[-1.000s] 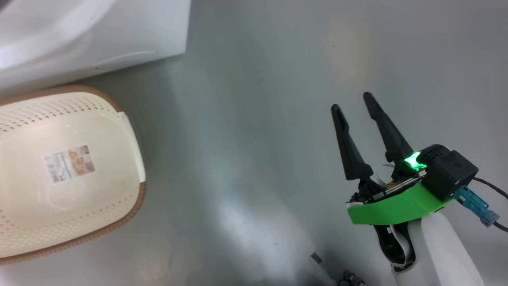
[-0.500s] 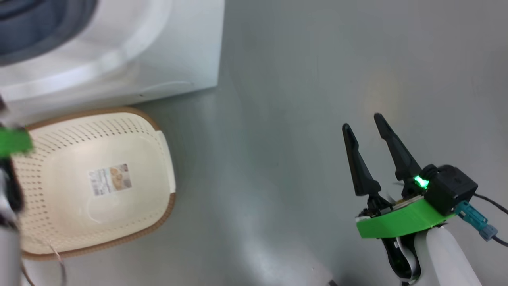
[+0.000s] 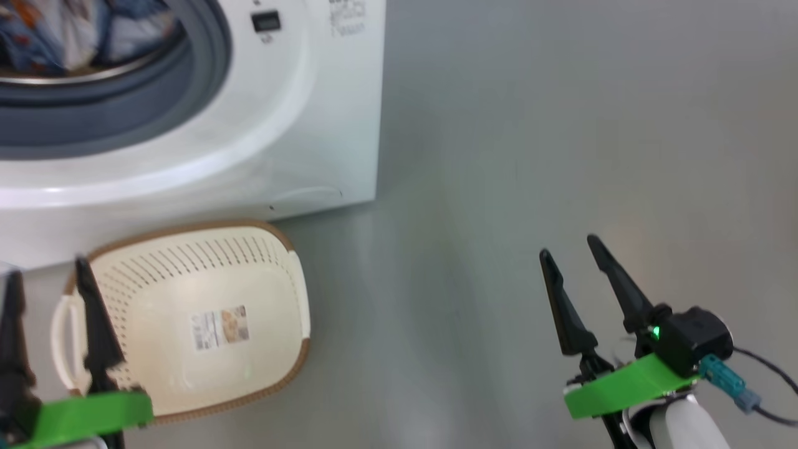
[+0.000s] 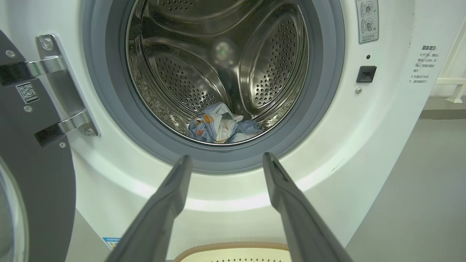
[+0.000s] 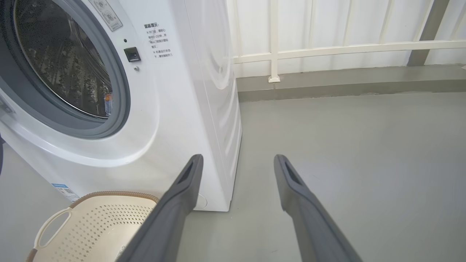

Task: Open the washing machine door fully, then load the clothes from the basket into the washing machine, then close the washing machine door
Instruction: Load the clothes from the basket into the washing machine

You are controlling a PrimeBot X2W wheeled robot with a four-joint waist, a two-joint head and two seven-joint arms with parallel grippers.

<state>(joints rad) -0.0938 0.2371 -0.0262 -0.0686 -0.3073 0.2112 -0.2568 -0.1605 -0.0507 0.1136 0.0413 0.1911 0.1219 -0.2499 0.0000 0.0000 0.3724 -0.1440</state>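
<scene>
The washing machine (image 3: 280, 125) stands open, and the clothes (image 4: 222, 125), light-blue with orange print, lie at the bottom of its steel drum (image 4: 218, 54). The washing machine door (image 4: 36, 182) is swung out on its hinge at the left of the left wrist view. On the floor before the machine sits the basket (image 3: 187, 262), with nothing in it but its label. My left gripper (image 3: 47, 268) hovers open over the basket's left end, pointing at the drum mouth (image 4: 226, 157). My right gripper (image 3: 568, 246) stands open over bare floor to the right, holding nothing.
Grey floor (image 3: 530, 125) spreads to the right of the machine. In the right wrist view a white railing (image 5: 327, 47) and a low kerb run along the far side. A blue sticker (image 5: 63, 189) marks the machine's lower front.
The head camera has shifted, bringing the drum mouth with the clothes and my left gripper into the picture. Both grippers have stayed open. The basket has not moved on the floor.
</scene>
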